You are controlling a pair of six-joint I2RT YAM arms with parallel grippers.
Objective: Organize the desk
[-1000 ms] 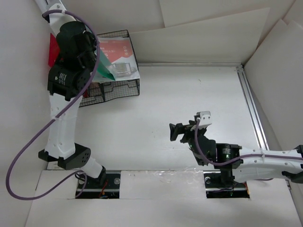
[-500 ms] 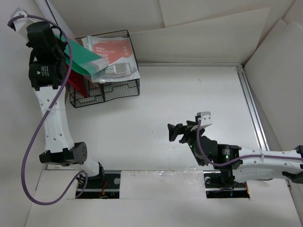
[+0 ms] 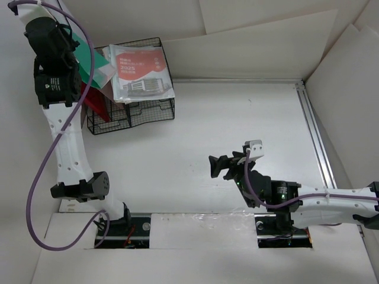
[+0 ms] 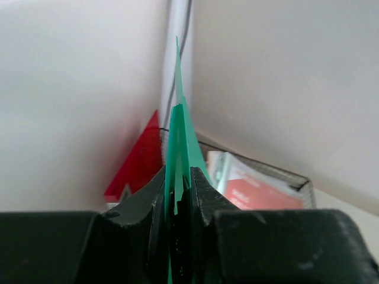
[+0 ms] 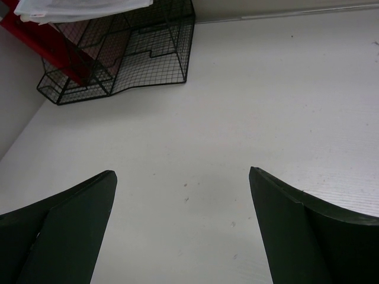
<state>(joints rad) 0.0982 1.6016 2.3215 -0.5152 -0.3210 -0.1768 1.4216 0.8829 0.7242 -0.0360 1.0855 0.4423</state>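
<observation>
At the upper left of the overhead view, my left gripper (image 4: 177, 189) is raised beside the white wall. Its jaws are clamped on the edge of a thin green folder (image 4: 179, 133). Just to the right, a black wire basket (image 3: 151, 112) sits in the far left corner of the desk. A red folder (image 3: 95, 105) leans at its left end, and a red-and-white booklet (image 3: 142, 74) lies across its top. The white desk (image 3: 237, 118) fills the middle of the frame. At lower centre-right, my right gripper (image 5: 182, 174) is held high over bare tabletop, jaws spread wide.
</observation>
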